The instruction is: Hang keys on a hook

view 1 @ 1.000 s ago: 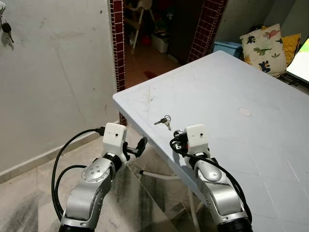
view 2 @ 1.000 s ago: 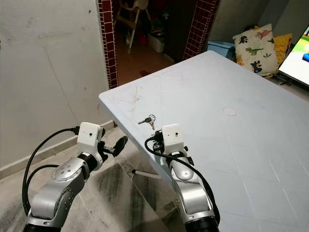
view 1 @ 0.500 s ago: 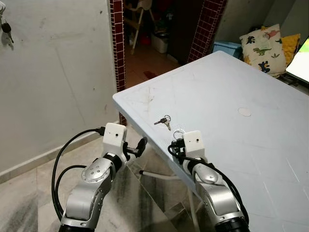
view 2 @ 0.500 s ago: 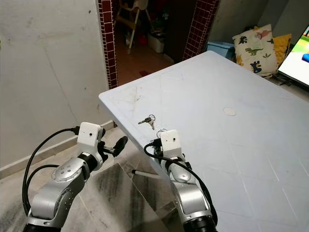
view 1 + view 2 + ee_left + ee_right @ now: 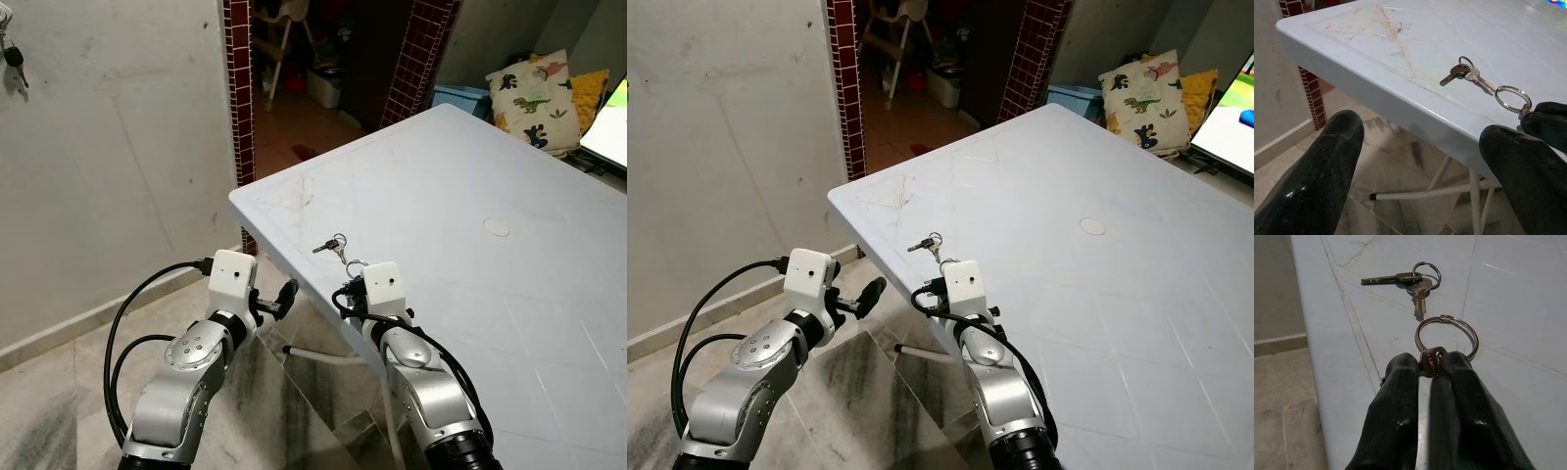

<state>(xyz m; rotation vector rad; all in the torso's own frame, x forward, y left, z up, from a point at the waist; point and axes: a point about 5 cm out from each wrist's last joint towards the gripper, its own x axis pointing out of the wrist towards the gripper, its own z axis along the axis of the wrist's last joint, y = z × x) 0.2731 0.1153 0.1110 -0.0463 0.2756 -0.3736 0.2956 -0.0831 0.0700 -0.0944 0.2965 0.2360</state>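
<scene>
The right gripper's [image 5: 1429, 363] black fingers [image 5: 1396, 396] cover most of the key [image 5: 1429, 363] they pinch, leaving its head and the large ring [image 5: 1447, 335] exposed. Both eye views show the whole dinosaur-print cushion [image 5: 534, 93] near the right edge, along with a bright screen [image 5: 1236, 103]. A second set of keys on the wall [image 5: 12, 57] is clipped by the left edge, its hook too small to make out.

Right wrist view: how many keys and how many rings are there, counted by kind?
Keys: 3, two loose keys on the table, one held key in the right gripper.
Rings: 2, small ring, large ring.
Total: 5.
</scene>
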